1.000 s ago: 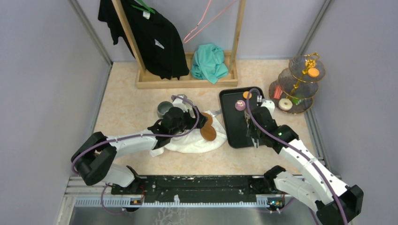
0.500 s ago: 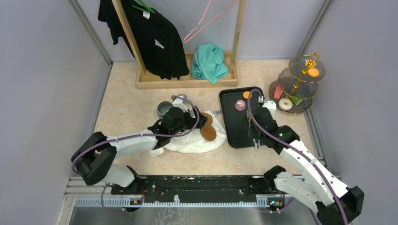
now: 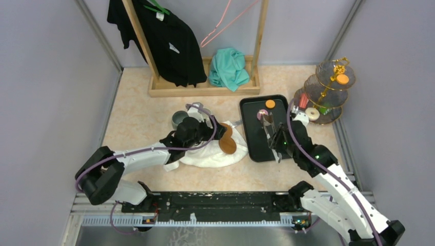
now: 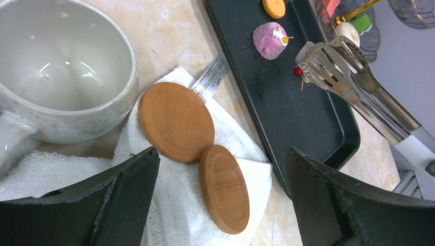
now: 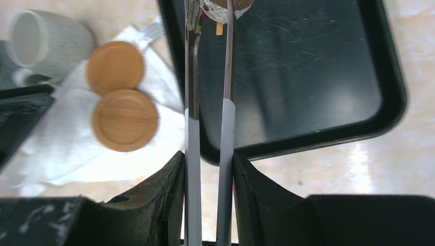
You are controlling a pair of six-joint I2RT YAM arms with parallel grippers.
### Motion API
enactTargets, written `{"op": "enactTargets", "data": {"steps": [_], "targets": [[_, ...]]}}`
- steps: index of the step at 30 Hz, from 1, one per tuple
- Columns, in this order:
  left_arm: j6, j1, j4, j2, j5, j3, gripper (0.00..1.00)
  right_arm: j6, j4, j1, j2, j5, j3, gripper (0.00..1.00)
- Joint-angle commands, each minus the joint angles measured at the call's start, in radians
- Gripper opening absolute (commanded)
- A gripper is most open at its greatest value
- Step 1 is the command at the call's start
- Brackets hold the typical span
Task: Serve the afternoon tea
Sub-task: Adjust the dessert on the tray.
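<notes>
The glass three-tier stand [image 3: 323, 92] with a gold frame stands at the far right and holds several sweets. An orange disc [image 3: 270, 104] and a pink sweet [image 3: 263, 114] lie on the black tray [image 3: 256, 148]. My right gripper [image 3: 281, 144] is shut on the long metal tongs [image 5: 208, 102]. The tong tips [image 4: 320, 59] hang just past the pink sweet [image 4: 270, 40], over a small red piece [image 4: 297, 71]; I cannot tell whether they grip it. My left gripper [image 3: 215, 130] is open and empty over the white towel, next to the grey mug [image 4: 61, 66].
Two wooden coasters [image 4: 176, 122] [image 4: 223, 188] lie on a white towel [image 3: 210, 154] left of the tray. A wooden clothes rack [image 3: 205, 87] with a black shirt and a teal cloth stands at the back. Grey walls close in both sides.
My right wrist has drawn back to the right and nearer, so the tongs now stretch across the tray with their tips by the pink sweet. The left arm has hardly moved.
</notes>
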State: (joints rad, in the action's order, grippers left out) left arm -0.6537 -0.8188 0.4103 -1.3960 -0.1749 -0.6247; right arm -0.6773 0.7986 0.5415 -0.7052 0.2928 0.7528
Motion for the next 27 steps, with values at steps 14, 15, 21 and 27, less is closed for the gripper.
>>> {"op": "enactTargets", "data": {"steps": [14, 15, 21, 27], "targets": [[0.022, -0.008, -0.004, 0.069, -0.011, 0.014, 0.96, -0.348, -0.272, 0.011, 0.278, -0.200, -0.164, 0.00], [0.021, -0.008, -0.003, 0.069, -0.010, 0.014, 0.96, -0.332, -0.266, 0.011, 0.272, -0.202, -0.158, 0.00], [0.019, -0.007, -0.008, 0.063, -0.007, 0.006, 0.96, -0.233, -0.203, 0.012, 0.206, -0.151, -0.110, 0.01], [0.027, -0.007, -0.013, 0.063, -0.026, 0.009, 0.96, -0.182, -0.121, 0.011, 0.202, -0.089, -0.081, 0.13]]}}
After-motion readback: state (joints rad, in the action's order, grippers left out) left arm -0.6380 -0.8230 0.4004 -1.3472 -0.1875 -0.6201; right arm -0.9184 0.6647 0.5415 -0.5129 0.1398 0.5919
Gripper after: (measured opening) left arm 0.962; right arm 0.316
